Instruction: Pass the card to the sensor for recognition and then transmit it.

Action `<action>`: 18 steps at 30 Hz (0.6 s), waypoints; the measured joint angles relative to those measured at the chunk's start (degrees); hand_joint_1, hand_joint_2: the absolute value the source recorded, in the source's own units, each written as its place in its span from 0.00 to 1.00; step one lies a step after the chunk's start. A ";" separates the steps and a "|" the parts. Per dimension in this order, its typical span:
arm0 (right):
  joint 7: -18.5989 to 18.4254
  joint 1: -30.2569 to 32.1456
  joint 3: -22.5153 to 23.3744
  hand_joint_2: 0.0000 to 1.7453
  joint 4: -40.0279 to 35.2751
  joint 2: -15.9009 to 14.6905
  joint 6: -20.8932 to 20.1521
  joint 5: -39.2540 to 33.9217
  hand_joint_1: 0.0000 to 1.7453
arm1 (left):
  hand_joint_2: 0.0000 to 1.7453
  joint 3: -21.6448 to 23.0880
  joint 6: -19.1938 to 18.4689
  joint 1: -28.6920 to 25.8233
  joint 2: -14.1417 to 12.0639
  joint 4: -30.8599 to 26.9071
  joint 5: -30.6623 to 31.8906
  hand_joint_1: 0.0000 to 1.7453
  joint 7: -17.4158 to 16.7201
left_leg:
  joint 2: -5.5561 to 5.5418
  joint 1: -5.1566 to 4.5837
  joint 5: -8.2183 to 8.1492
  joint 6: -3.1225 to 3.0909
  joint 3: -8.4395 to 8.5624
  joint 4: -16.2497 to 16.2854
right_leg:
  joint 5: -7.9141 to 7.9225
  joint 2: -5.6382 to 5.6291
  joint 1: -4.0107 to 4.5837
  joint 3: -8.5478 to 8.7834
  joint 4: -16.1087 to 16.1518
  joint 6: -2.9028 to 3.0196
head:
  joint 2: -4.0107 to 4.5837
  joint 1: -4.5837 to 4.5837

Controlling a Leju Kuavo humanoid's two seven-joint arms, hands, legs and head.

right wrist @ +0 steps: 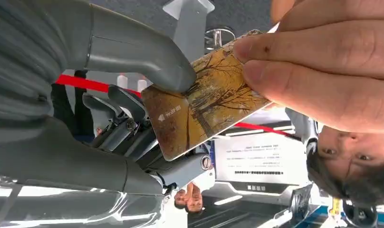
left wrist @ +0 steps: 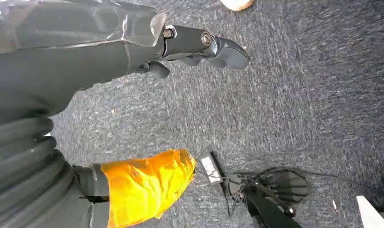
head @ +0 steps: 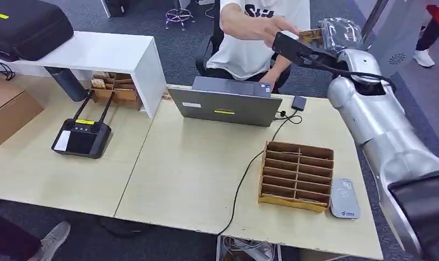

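The right hand [right wrist: 133,109] pinches a brown card [right wrist: 204,99] under its thumb. A person's hand [right wrist: 323,71] holds the card's other end. The left hand [left wrist: 133,47] hangs with nothing in it, fingers loosely apart.

The card [right wrist: 204,97] is a thin rectangle printed with golden-brown autumn trees and a small white mark near one corner. It is raised in the air beyond the table's far right side, pinched at one end by the right hand [right wrist: 147,80] and at the other by a person's fingers [right wrist: 318,76]. The sensor [head: 344,198], a flat grey pad with rounded corners, lies on the table's near right edge.
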State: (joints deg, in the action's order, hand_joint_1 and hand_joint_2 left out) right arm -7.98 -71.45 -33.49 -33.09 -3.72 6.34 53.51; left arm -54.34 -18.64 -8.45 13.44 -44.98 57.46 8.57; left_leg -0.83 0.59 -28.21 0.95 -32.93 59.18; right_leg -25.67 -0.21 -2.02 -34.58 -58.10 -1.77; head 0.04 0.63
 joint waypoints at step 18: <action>0.37 -0.18 -0.70 1.00 2.30 0.66 -0.15 -1.23 0.00 | 1.00 -1.84 -2.10 -0.03 0.94 0.00 1.60 0.00 -0.72 | 0.00 0.00 0.00 0.00 -0.01 0.00 | 0.00 0.00 0.00 -0.01 0.01 0.00 | 0.00 0.00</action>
State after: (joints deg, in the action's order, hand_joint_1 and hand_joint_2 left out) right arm -7.61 -71.63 -34.18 -30.80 -3.06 6.18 52.28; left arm -56.17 -20.74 -8.48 14.38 -44.98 59.06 7.85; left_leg -0.83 0.60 -28.21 0.95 -32.94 59.18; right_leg -25.68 -0.21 -2.02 -34.59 -58.09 -1.76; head 0.04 0.63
